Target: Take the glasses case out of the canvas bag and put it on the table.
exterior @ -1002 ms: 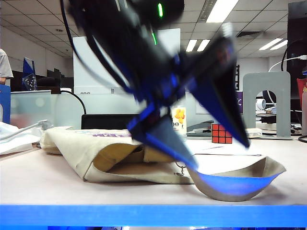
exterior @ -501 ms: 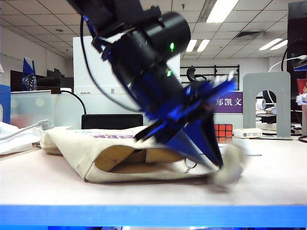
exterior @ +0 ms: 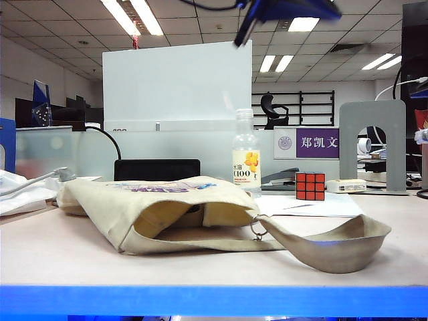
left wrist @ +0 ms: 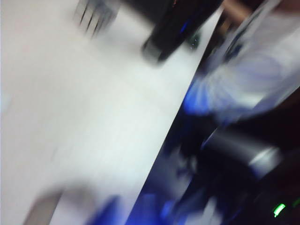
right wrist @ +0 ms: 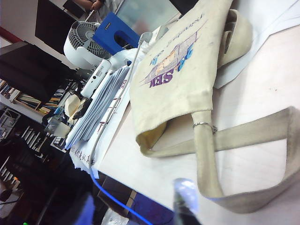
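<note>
step: case not yet out | canvas bag left-centre on table, mouth toward front edge; glasses case unseen — presumably inside | left gripper high above; fingers unclear | right gripper off front edge; grip unclear | next: reach into mouth

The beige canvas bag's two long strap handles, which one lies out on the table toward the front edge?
The strap handle clipped at the small metal ring; it loops across the pale table, while the other stays folded against the beige canvas bag.
</note>
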`<move>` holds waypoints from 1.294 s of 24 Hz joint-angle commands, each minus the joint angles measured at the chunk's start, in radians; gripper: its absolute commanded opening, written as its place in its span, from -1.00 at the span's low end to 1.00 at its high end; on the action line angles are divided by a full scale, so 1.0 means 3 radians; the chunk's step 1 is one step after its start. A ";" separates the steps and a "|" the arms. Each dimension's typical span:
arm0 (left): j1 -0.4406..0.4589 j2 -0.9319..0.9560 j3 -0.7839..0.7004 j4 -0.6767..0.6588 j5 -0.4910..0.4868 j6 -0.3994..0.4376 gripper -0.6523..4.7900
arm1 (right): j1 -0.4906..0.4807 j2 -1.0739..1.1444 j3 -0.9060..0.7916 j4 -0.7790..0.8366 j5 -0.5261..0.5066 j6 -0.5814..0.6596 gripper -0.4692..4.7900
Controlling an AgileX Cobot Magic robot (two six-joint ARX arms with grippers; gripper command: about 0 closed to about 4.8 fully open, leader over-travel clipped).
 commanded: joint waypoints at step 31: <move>-0.0744 0.0576 -0.0047 -0.1523 -0.1467 0.1823 0.30 | -0.0024 0.0690 0.0135 -0.0023 0.0505 -0.0107 0.48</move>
